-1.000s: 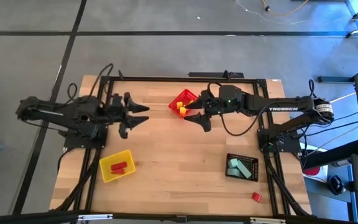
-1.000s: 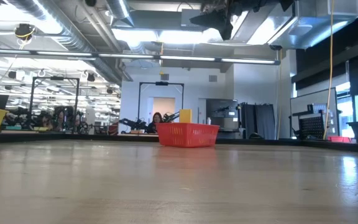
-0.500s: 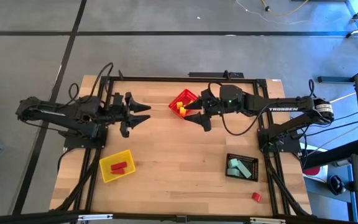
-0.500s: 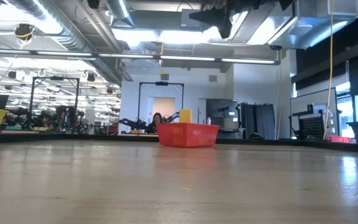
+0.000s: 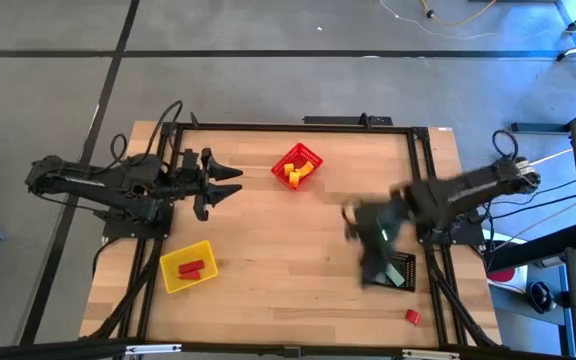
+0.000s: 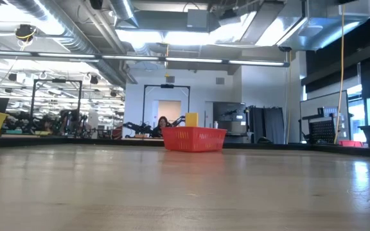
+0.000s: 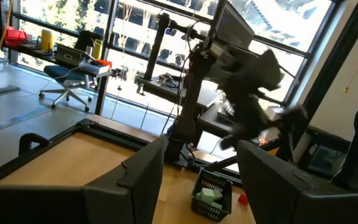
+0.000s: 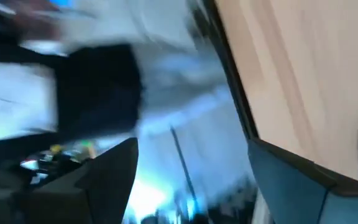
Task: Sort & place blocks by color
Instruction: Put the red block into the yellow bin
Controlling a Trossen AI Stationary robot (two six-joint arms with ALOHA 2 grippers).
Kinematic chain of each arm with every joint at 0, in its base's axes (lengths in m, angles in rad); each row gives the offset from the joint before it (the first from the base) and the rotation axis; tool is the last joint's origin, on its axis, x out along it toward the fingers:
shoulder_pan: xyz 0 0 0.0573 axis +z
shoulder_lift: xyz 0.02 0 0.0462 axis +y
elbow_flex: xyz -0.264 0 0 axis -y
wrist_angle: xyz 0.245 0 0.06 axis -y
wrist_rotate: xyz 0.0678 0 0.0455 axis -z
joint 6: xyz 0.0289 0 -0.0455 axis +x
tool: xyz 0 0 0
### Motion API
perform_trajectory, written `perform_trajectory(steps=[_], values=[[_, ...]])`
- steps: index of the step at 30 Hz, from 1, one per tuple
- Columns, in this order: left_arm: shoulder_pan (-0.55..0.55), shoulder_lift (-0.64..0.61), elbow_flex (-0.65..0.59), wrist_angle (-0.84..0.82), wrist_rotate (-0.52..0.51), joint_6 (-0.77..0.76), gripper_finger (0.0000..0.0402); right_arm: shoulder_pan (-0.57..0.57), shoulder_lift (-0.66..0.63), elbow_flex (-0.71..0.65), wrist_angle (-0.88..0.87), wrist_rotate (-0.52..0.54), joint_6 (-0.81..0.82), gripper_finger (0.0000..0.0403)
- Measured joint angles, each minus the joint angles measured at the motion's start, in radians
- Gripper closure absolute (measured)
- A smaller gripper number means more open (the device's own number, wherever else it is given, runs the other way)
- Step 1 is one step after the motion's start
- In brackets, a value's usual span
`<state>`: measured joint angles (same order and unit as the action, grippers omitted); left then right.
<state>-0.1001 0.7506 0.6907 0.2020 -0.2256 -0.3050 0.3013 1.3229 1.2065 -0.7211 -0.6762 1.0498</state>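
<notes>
High view: the wooden counter (image 5: pixel 268 250) carries three bins. A red bin (image 5: pixel 298 166) near the far edge holds yellow blocks (image 5: pixel 293 176); a yellow bin (image 5: pixel 187 266) toward the near left corner holds two red blocks (image 5: pixel 190 267); a black bin (image 5: pixel 396 270) on the right holds pale mint green blocks (image 7: pixel 208 195), seen through the left wrist view. One loose red block (image 5: pixel 412 317) lies on the counter near the right front corner, just beside the black bin but apart from it. The left hand (image 5: pixel 230 183) hangs over the counter's left side, its fingers spread and empty, well apart from the red bin. The right hand (image 5: pixel 360 232) appears as a dark smear above the black bin; its fingers (image 8: pixel 98 180) stand wide apart in the right wrist view, nothing between them
</notes>
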Motion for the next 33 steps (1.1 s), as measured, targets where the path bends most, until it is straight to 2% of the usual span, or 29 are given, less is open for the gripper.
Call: perform_trajectory(steps=[5, 8, 10, 13, 16, 26, 29, 33], values=[[0.000, 0.000, 0.000, 0.000, 0.001, 0.000, 0.0208, 0.288, 0.023, -0.001, -0.109, 0.142, 0.415, 0.0098], [0.000, 0.000, 0.000, 0.000, 0.001, -0.001, 0.0208, 0.405, 0.054, -0.001, -0.171, 0.198, 0.652, 0.0098], [0.000, 0.000, 0.000, 0.000, 0.001, -0.001, 0.0208, 0.459, 0.077, -0.001, -0.216, 0.213, 0.736, 0.0098], [0.000, 0.000, 0.000, 0.000, 0.002, -0.002, 0.0208, 0.512, 0.120, -0.024, -0.255, 0.224, 0.761, 0.0098], [0.000, 0.000, 0.000, 0.000, 0.004, -0.002, 0.0208, 0.544, 0.139, -0.098, -0.201, 0.183, 0.751, 0.0098], [0.000, 0.000, 0.000, 0.001, -0.004, -0.002, 0.0208, 0.555, 0.143, -0.409, 0.143, 0.124, 0.776, 0.0098], [0.000, 0.000, 0.000, 0.001, -0.027, -0.006, 0.0208, 0.553, 0.143, -0.447, 0.199, 0.104, 0.777, 0.0098], [0.000, 0.000, 0.000, 0.001, -0.043, -0.007, 0.0208, 0.554, 0.163, -0.455, 0.193, 0.135, 0.761, 0.0098]])
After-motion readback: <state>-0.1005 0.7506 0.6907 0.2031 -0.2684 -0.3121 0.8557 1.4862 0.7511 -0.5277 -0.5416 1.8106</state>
